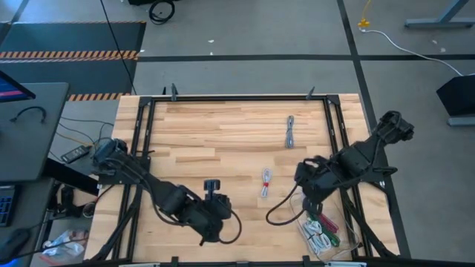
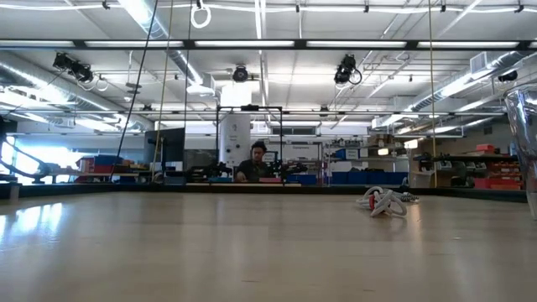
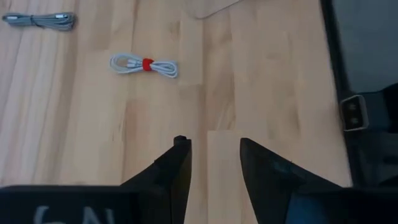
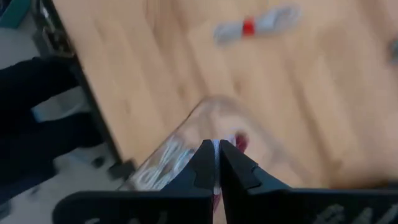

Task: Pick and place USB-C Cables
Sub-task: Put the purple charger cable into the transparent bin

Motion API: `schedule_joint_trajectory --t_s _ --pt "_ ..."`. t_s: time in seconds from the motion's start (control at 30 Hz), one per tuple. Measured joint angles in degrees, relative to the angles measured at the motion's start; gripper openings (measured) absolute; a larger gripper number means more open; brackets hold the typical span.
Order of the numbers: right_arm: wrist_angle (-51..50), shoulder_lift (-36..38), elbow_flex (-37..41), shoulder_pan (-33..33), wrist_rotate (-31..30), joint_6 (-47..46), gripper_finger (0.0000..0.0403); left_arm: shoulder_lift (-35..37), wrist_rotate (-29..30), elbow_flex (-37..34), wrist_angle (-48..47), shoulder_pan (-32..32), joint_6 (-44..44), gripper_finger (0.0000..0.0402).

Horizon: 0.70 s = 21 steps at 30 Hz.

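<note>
Two cables, the red-tied cable (image 1: 265, 182) and grey cable (image 1: 289, 131), lie outside the clear tray (image 1: 349, 247); left gripper (image 3: 213, 163) spread empty, right gripper (image 4: 217, 163) pressed together.

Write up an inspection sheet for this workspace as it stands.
Surface: pale wooden plank table in a black frame.
Job's things: white coiled cable with red tie and grey coiled cable lying loose; more bundles in the clear plastic tray.
Clutter: nothing seen.
Grippers: left hand open, empty, near the table's front edge; right hand shut above the tray.
Cables: black arm cabling looping over the table.
Surroundings: seated person far behind.
</note>
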<state>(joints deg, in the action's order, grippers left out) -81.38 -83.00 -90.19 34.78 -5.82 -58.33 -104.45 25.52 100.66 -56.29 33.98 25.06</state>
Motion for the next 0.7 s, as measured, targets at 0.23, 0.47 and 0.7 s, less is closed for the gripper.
schedule_joint_trajectory --t_s 0.23,0.47,0.7 --pt "0.0 -0.4 0.0 6.1 4.0 -13.2 0.0009 -3.4 0.7 0.0 -0.1 -0.2 0.3 0.0142" --pt "2.0 -4.0 0.1 11.7 5.4 -21.5 0.0009 -5.4 1.8 -0.1 -0.2 -0.8 0.1 0.0142" --pt "4.6 -10.4 0.1 16.0 6.3 -26.0 0.0009 -5.4 1.9 0.0 1.2 -2.0 -0.2 0.0142"
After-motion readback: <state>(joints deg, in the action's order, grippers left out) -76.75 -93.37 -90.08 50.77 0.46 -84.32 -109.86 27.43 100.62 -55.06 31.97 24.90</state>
